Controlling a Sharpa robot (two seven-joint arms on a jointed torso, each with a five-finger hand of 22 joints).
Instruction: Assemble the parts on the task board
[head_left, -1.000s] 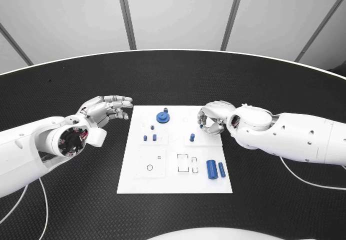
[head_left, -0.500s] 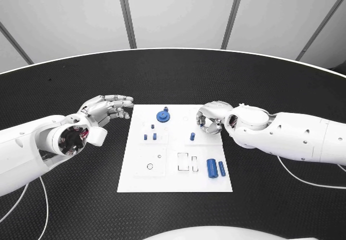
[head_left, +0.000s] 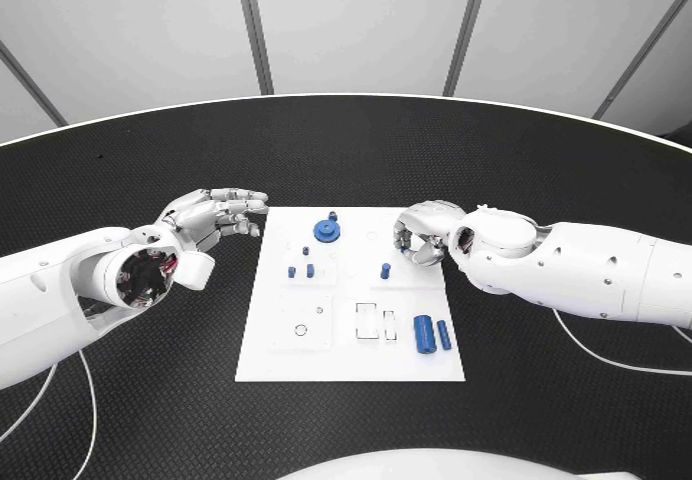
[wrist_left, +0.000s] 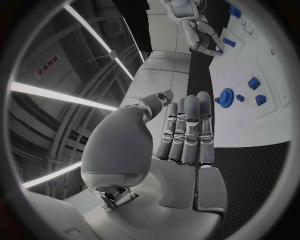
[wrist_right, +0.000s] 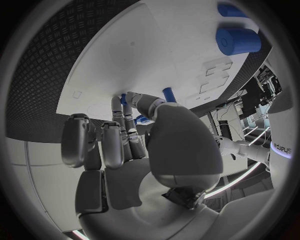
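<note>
1. White task board is lying mid-table; blue parts are sitting scattered across it.
2. Far row: a gear-shaped part with a small peg just beyond it. Middle: three short pegs left of centre, one upright peg right of centre. Near right: a thick cylinder and a thin rod are lying side by side, not yet seated.
3. Left hand is hovering off the board's far-left corner over the black table, fingers lightly curled and grasping nothing.
4. Right hand is hanging over the board's far-right edge, fingers curled downward. The right wrist view has fingertips at another small blue part close to the upright peg; I cannot tell whether they are just touching it or pinching it.
5. Judgement: the step in hand looks like the right hand placing, or adjusting, another small blue part beside the upright peg. Assembly seems only partly along, with the rectangular slots near centre open.
6. Next move likely calls for a fine pinch on a small upright piece, lowering straight down to avoid knocking it over.
</note>
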